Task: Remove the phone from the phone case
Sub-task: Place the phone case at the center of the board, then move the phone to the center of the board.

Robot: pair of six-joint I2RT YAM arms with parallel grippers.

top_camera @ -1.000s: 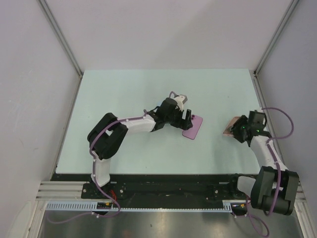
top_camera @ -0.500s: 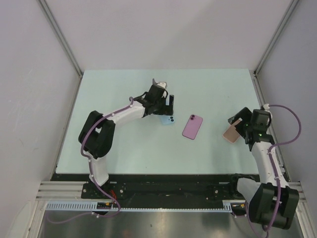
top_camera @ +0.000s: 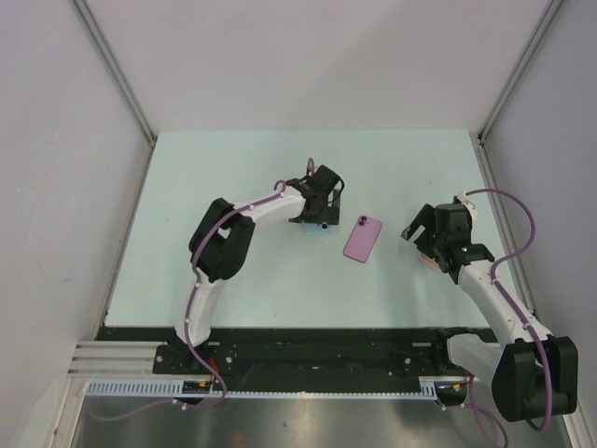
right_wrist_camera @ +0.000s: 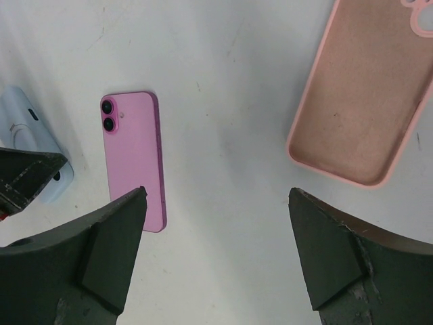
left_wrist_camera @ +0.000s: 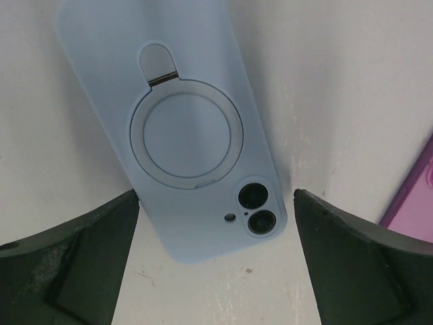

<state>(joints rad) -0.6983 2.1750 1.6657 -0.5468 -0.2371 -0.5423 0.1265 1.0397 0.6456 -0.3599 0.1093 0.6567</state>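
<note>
A purple phone [top_camera: 362, 239] lies bare on the table, camera side up, also in the right wrist view [right_wrist_camera: 135, 159]. Its empty pink case [right_wrist_camera: 362, 95] lies inside up, to the right; from above only a sliver of the pink case [top_camera: 428, 258] shows under the right arm. My right gripper [right_wrist_camera: 216, 193] hangs open over bare table between phone and case, holding nothing, at the right in the top view [top_camera: 424, 235]. My left gripper [left_wrist_camera: 215, 196] is open above a light blue cased phone [left_wrist_camera: 179, 128] with a ring on its back, seen from above [top_camera: 317, 225].
The pale green table [top_camera: 233, 168] is walled by grey panels on three sides. The blue cased phone [right_wrist_camera: 27, 128] sits just left of the purple phone, with the left arm [top_camera: 270, 207] stretched across the table's middle.
The left gripper left the purple phone and moved left over the blue cased phone. The right gripper opened, let go of the pink case and swung left.
</note>
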